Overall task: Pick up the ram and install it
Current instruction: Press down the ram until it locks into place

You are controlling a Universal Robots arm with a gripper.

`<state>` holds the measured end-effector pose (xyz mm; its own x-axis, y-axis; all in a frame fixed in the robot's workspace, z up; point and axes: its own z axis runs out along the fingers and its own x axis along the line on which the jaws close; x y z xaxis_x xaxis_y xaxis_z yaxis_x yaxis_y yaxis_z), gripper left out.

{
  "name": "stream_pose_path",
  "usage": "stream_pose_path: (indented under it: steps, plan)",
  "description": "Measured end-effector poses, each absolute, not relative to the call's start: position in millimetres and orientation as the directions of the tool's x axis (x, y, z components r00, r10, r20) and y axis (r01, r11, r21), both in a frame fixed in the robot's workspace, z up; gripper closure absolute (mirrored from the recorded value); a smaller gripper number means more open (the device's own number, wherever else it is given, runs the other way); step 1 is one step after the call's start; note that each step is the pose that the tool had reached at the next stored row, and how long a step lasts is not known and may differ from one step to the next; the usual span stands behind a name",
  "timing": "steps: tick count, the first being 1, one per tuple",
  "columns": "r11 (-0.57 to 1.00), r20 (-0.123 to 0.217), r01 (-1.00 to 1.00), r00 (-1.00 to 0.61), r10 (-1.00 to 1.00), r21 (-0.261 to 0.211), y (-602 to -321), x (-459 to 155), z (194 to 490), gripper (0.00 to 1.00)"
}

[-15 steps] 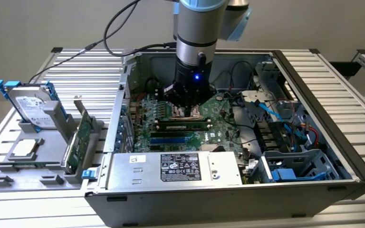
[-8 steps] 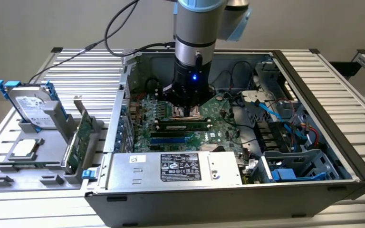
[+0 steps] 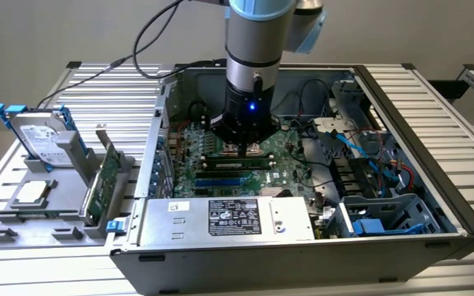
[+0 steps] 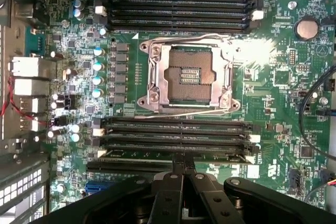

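Gripper (image 3: pixel 245 147) of a Universal Robots arm reaches down into an open computer case (image 3: pixel 434 185), its two fingers pressed together and pinching nothing, their tips at the top edge of the ram (image 3: pixel 237 164). The ram stands on edge in a memory slot on the motherboard (image 3: pixel 282 176), on the side of the processor socket towards the power supply (image 3: pixel 237 219). In the wrist view the gripper (image 4: pixel 184 162) meets the ram (image 4: pixel 136 157) near the middle of its length. The stick shows edge-on as a thin green line, with empty black slots (image 4: pixel 178 127) just beside it and the bare socket (image 4: pixel 190 74) beyond.

The work appears to be at the seating stage. A good push would go straight down, with the stick kept upright in its slot. Because the load lands at one central spot, the ends could seat unevenly. The white latch (image 4: pixel 102 153) at the slot's end is the thing to watch, though whether it has closed cannot be told.

Outside the case, a tray holds a hard drive (image 3: pixel 44 139), an expansion card (image 3: pixel 105 179) and a processor chip (image 3: pixel 31 192).
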<state>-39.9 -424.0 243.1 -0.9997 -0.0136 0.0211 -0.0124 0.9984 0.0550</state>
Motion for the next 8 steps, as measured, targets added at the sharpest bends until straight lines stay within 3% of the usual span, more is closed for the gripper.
stream_pose_path:
  steps: [8]
  plan:
    - [0.998,0.021,-0.005,-1.000,-0.006,0.057,-428.7,-40.9,243.2,0.89]
